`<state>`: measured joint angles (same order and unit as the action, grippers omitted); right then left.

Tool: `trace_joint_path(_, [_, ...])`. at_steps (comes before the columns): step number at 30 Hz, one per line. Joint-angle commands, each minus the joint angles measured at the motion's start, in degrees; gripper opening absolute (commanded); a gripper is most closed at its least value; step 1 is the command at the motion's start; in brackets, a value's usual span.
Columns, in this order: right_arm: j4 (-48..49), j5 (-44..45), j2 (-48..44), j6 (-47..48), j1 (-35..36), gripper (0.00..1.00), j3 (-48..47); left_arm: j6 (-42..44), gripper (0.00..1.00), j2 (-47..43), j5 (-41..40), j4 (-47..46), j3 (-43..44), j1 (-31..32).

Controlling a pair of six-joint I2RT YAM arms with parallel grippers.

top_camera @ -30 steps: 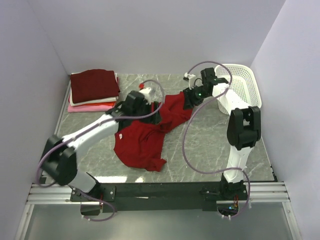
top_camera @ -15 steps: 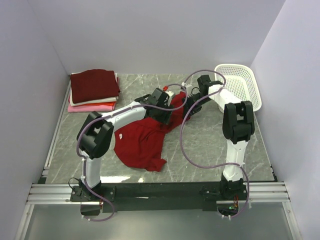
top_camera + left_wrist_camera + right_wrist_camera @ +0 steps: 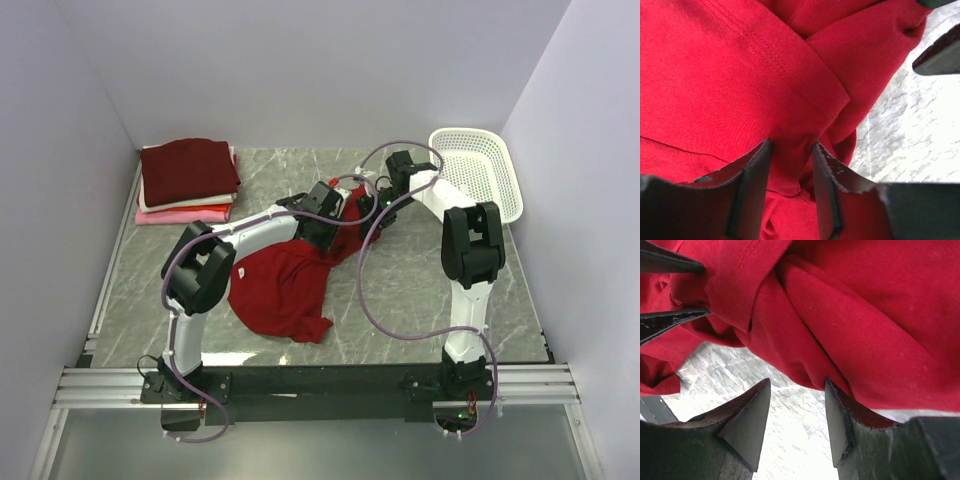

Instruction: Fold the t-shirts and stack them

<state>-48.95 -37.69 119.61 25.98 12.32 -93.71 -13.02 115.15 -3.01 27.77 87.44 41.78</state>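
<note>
At the middle of the table (image 3: 420,300): the red t-shirt (image 3: 285,290) lies crumpled. Its wide part is toward the near edge, and a narrower bunched part runs up and right to where the two grippers meet.
Neck label (image 3: 240,272): a small white mark on the left side of the wide part.
Left gripper (image 3: 790,145): it reaches in from the left, low on the bunched cloth. One finger stands on each side of a raised fold just below a stitched hem (image 3: 775,55). Red cloth fills the narrow gap, but I cannot tell whether the jaws pinch it.
Right gripper (image 3: 797,382): the jaws are spread and bare marble shows between them. A thick roll of cloth lies just past the fingertips, and nothing sits in the gap.
Both grippers: they are close together, facing each other across the same bunch, and each one's dark fingers show at the edge of the other's wrist view.
Folded t-shirts (image 3: 187,175): they are stacked in the far left corner, dark maroon on top with white and pink beneath, well apart from the red one.
Basket (image 3: 490,175): white and perforated, it stands in the far right corner beside the right arm.
</note>
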Motion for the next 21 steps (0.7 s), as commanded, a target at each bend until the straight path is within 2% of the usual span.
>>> trace_joint_path(1, [0.8, -0.2, 1.2, -0.8, 0.6, 0.54, 0.0, 0.0, 0.42, -0.3, -1.3, -1.3, 0.2, 0.1])
trace_joint_path(2, [1.0, -0.2, 1.5, -0.9, 0.9, 0.54, 0.2, -0.4, 0.34, -0.6, -1.1, -1.7, -0.1, 0.1])
trace_joint_path(5, [0.5, -0.4, 3.1, -1.5, 1.4, 0.53, -1.3, -1.5, 0.23, -1.9, 0.5, -3.1, -1.6, -0.4])
trace_joint_path(8, [-0.7, -0.3, 4.6, -1.5, 1.9, 0.47, -2.5, -2.8, 0.14, -3.8, 2.1, -4.6, -3.7, -1.2])
trace_joint_path(11, [-1.5, 0.0, 4.6, -1.2, 2.1, 0.28, -2.8, -5.2, 0.04, -7.1, 4.0, -7.3, -6.1, -2.3])
trace_joint_path(12, [-2.5, 0.4, 4.1, -1.3, 2.1, 0.09, -3.4, -6.0, 0.03, -8.4, 4.7, -8.2, -8.4, -2.7])
trace_joint_path(13, [-3.1, 0.9, 3.4, -1.1, 1.9, 0.01, -3.7, -6.8, 0.02, -11.4, 6.2, -10.3, -9.6, -3.5])
trace_joint_path(18, [-1.0, 4.1, -8.6, -0.8, 1.5, 0.0, 0.9, -12.6, 0.0, -22.9, 11.6, -17.6, -19.3, -6.7])
trace_joint_path(21, [-3.4, 7.3, -12.5, -0.1, 1.8, 0.0, -0.8, -15.9, 0.0, -31.5, 14.8, -21.9, -23.6, -10.0])
